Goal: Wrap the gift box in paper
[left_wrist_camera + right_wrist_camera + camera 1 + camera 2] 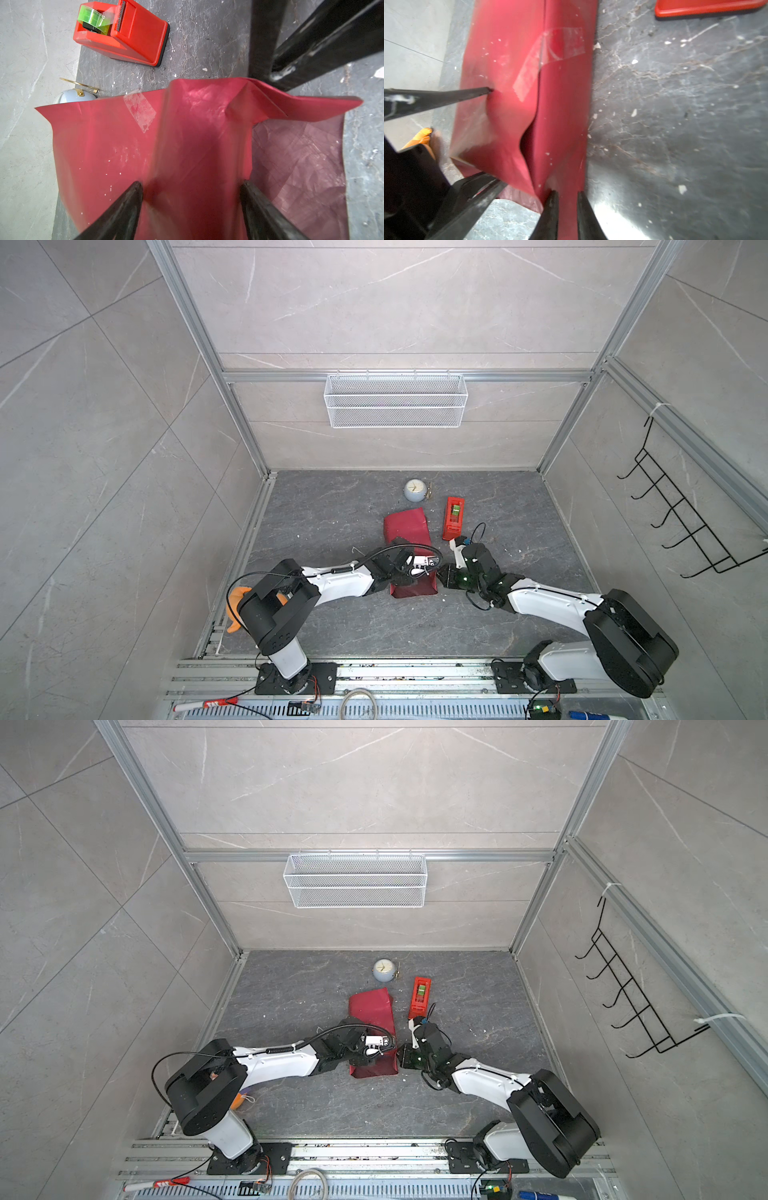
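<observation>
The dark red paper (405,526) (372,1006) lies folded over on the grey floor. A clear piece of tape (140,110) (550,54) holds its seam. The gift box is hidden under the paper. My left gripper (192,185) (411,576) points down onto the near half with its jaws wide apart; one fingertip (486,90) dents the paper (508,52). My right gripper (566,195) (439,576) is at the parcel's near right corner. Its jaws stand almost together, with a strip of paper (104,145) between them.
A red tape dispenser (453,518) (419,997) (124,31) with a green roll stands just right of the paper. A small round clock (414,490) (72,96) sits behind it. A wire basket (395,400) hangs on the back wall and a black hook rack (681,510) on the right wall.
</observation>
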Controlling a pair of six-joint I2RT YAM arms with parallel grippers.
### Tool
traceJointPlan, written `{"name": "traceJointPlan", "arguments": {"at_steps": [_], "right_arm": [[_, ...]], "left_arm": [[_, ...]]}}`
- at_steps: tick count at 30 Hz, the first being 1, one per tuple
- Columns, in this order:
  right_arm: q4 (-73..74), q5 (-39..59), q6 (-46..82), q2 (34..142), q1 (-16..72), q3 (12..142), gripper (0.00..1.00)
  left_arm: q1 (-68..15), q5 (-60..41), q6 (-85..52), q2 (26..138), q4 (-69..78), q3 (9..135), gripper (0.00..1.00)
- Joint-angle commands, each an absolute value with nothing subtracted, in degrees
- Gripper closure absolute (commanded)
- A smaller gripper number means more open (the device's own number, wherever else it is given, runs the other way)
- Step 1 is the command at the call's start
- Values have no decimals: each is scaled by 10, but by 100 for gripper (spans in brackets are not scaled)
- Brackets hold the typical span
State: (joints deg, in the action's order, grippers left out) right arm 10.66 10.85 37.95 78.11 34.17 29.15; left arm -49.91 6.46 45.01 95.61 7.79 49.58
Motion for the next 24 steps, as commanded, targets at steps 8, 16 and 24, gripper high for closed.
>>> {"name": "traceJointPlan", "arguments": {"at_steps": [8, 16, 24], "right_arm": [[158, 127, 395, 793, 351, 284, 83], [202, 123, 414, 812, 362, 276, 84], [247, 104, 430, 832, 378, 262, 86]], "left_arm": [[-498, 76, 452, 966, 46, 485, 24], [-498, 70, 450, 966, 47, 485, 24], [-497, 62, 442, 963, 40, 488, 24]]}}
